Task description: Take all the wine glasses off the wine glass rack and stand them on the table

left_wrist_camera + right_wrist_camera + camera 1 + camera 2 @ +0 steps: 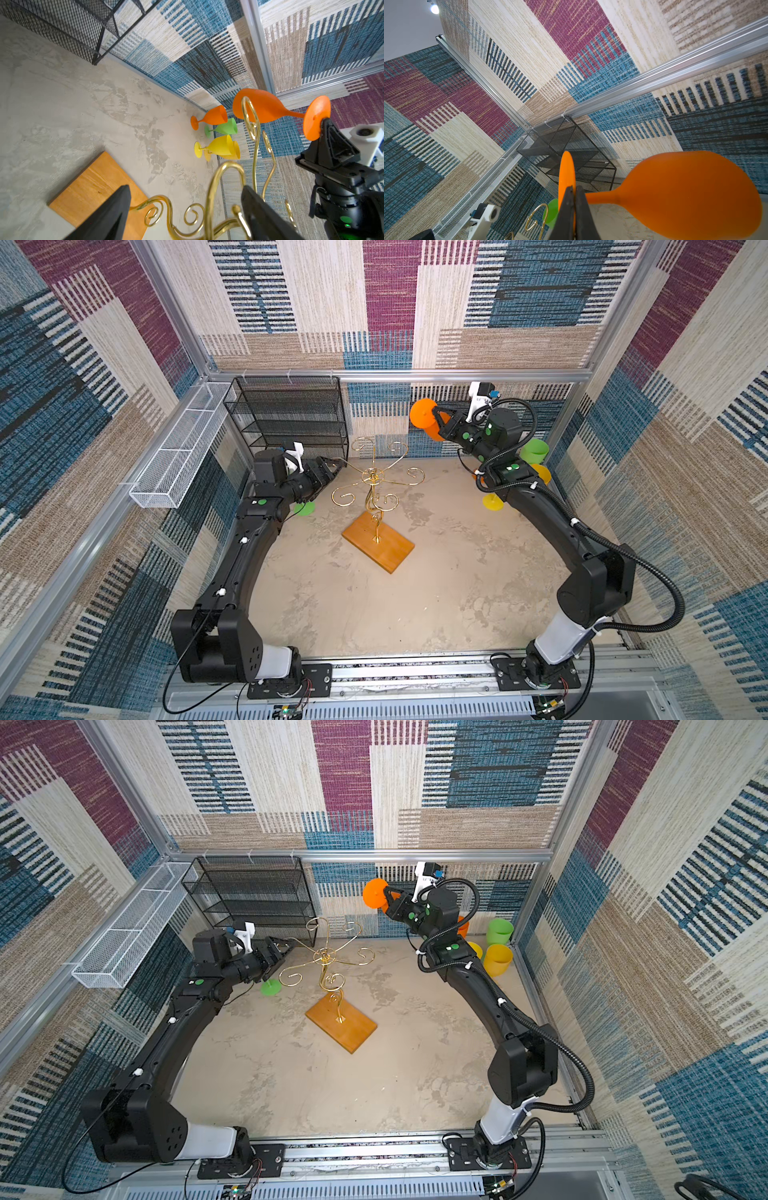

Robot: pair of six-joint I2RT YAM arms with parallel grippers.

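The wine glass rack [376, 489], gold wire on a wooden base [378, 545], stands mid-table in both top views [326, 959]; none of its scroll arms carries a glass. My right gripper [436, 412] is raised at the back right, clear of the rack, and shut on the foot disc of the orange wine glass [691, 193]. The glass hangs bowl down in the air [261, 108]. At the rack's left side my left gripper [186, 187] is open, with a gold scroll arm passing between its fingers, untouched.
A black mesh shelf unit [291, 414] stands at the back left, beside a white wire tray [183, 448] on the left wall. Several coloured glasses [220, 145] stand in the back right corner. A green glass foot [304, 508] shows under the left arm.
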